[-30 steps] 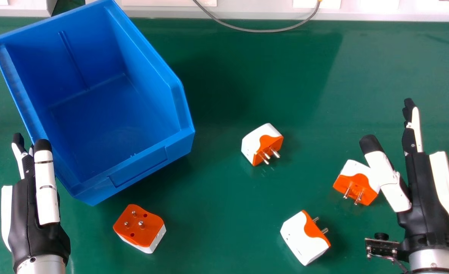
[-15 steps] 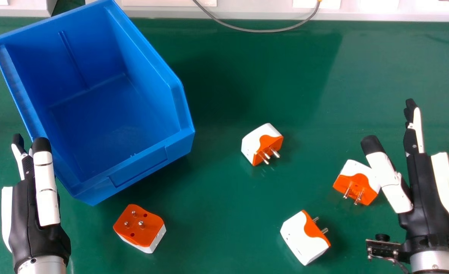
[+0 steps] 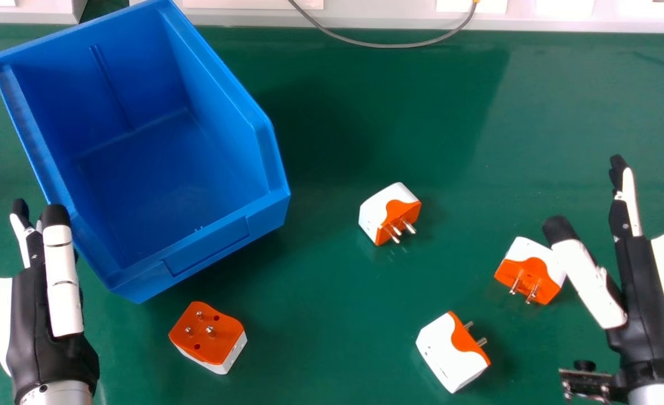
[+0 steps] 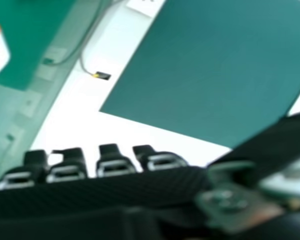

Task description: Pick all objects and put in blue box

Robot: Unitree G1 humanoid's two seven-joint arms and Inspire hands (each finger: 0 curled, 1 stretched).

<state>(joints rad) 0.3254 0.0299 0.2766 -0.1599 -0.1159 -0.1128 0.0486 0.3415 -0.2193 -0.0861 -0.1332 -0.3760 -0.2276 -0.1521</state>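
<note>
- Blue box [image 3: 210, 246]: upright, far left on the green table [image 3: 320, 349].
- First adapter [image 3: 213, 337]: orange and white, pins up, near the box.
- Second adapter [image 3: 378, 216]: mid-table.
- Third adapter [image 3: 447, 354]: near edge, pins rightward.
- Fourth adapter [image 3: 525, 273]: partly behind the right thumb; contact cannot be told.
- Left hand [image 3: 45, 351]: fingers straight, beside the box.
- Right hand [image 3: 644, 309]: wide, thumb apart.

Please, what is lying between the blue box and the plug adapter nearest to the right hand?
In the head view, another plug adapter, white and orange, lies on the green table between them.
</note>
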